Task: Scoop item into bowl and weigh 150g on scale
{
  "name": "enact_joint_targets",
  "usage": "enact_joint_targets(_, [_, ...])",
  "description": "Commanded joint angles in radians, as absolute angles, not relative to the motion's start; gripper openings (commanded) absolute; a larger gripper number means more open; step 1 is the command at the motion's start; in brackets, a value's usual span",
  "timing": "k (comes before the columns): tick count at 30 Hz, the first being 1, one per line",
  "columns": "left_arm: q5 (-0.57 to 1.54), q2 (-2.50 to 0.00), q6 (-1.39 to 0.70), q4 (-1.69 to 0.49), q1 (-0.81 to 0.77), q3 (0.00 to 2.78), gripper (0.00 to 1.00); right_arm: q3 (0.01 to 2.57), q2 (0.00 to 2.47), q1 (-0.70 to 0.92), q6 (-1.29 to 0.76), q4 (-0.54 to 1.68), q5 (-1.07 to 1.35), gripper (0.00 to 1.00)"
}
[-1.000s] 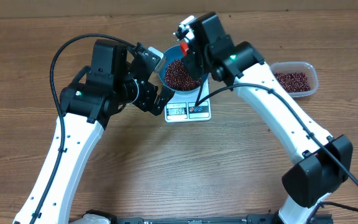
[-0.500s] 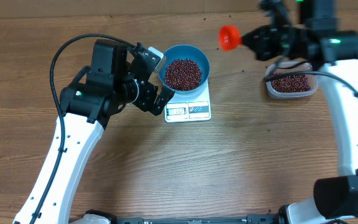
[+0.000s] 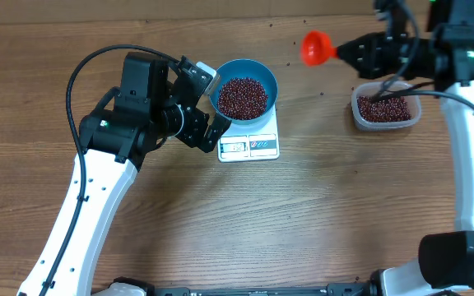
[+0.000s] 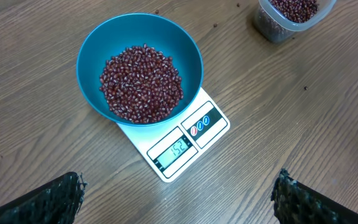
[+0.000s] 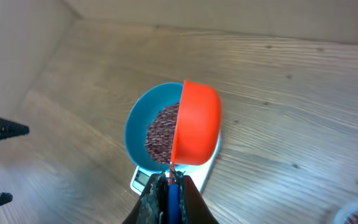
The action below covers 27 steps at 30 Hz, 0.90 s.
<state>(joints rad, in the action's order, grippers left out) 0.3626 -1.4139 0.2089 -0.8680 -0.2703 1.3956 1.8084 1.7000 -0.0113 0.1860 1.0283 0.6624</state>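
Observation:
The light-blue bowl (image 3: 259, 70) stands on the white scale (image 3: 249, 145) with a heap of dark red-brown beans (image 3: 243, 97) in it. The left wrist view shows the bowl (image 4: 92, 59), its beans (image 4: 142, 84) and the scale (image 4: 188, 140), whose display reads 152. My left gripper (image 3: 212, 103) is open just left of the bowl, its jaws wide apart and empty (image 4: 178, 196). Far to the right, my right gripper (image 3: 360, 53) is shut on the handle of an orange scoop (image 3: 315, 47). The right wrist view shows the scoop (image 5: 196, 130) turned on its side above that gripper (image 5: 171, 186).
A clear plastic tub (image 3: 385, 111) with more beans sits at the right, under the right arm, and shows in the left wrist view's top right corner (image 4: 291, 15). A few stray beans lie on the wooden table behind the bowl.
The right arm swung the orange scoop from over the bowl to the right, between the bowl and the tub. The left arm, bowl and scale stayed put.

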Motion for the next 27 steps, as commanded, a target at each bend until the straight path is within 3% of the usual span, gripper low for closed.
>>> enact_joint_targets(1, [0.356, -1.407, 0.194, -0.863, -0.269, 1.418, 1.00, 1.834, 1.750, 0.094, 0.183, 1.002, 0.564, 0.04])
enact_joint_targets(11, [0.355, -1.407, 0.194, -0.863, -0.269, 1.418, 1.00, 1.834, 1.887, 0.335, 0.100, 0.865, 0.154, 0.04])
enact_joint_targets(27, [0.355, -1.407, 0.194, -0.863, -0.269, 1.418, 0.99, 1.833, 2.034, 0.422, 0.102, 0.795, -0.007, 0.04])
